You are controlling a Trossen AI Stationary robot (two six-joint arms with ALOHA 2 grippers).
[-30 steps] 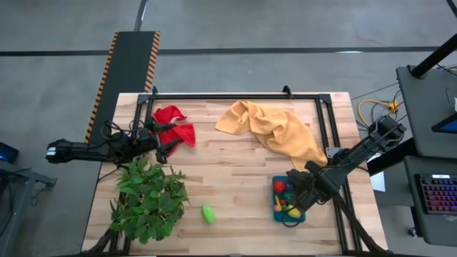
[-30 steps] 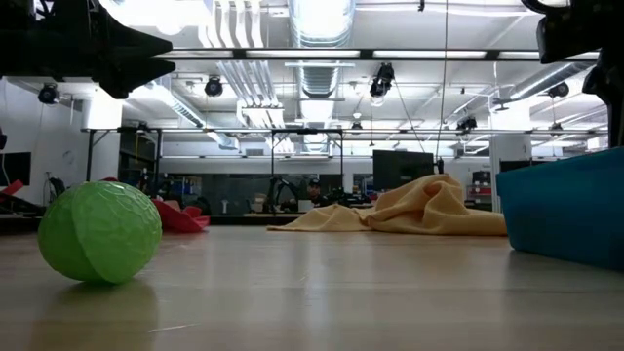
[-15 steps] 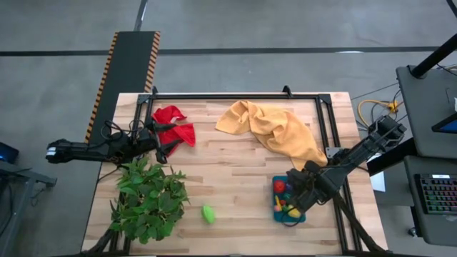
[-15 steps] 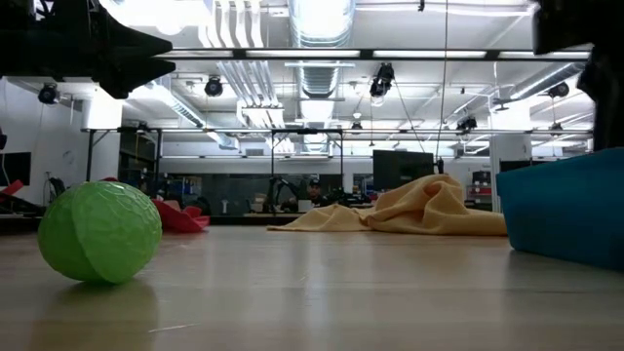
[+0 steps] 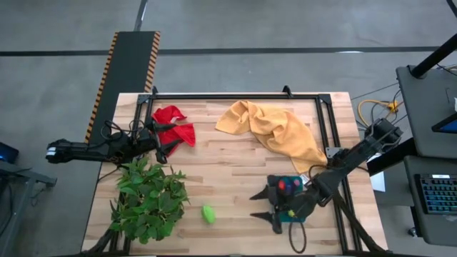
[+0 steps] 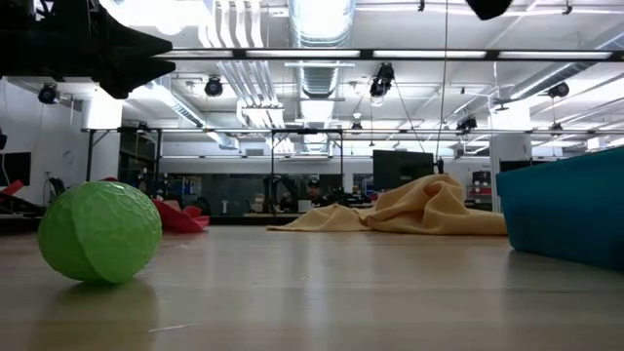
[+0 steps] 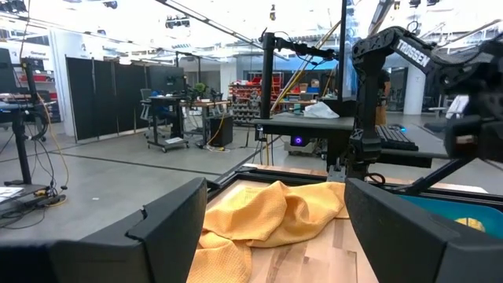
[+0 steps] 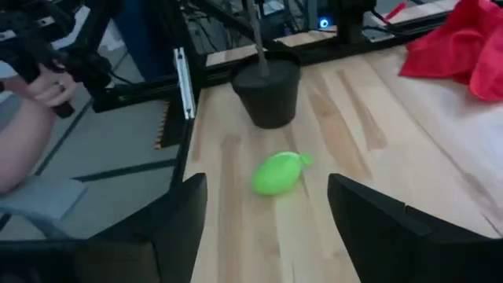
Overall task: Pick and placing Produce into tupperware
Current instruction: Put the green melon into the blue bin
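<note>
Wooden bench (image 5: pixel 228 178): your right tool (image 5: pixel 263 208) hangs open and empty beside the teal tupperware (image 5: pixel 288 187), which holds red and yellow produce. The lime green piece (image 5: pixel 208 213) lies loose nearby. Your left tool (image 5: pixel 163 145) waits open by the red cloth (image 5: pixel 173 123).

We see a table (image 5: pixel 228 164) of pale wood planks with a smooth finish. A yellow cloth (image 5: pixel 275 132) and a red cloth (image 5: pixel 173 123) look soft, matt and crumpled. The lime piece (image 6: pixel 99 234) has dimpled, faintly shiny plastic skin. The teal tub (image 6: pixel 570 210) is smooth matt plastic.
</note>
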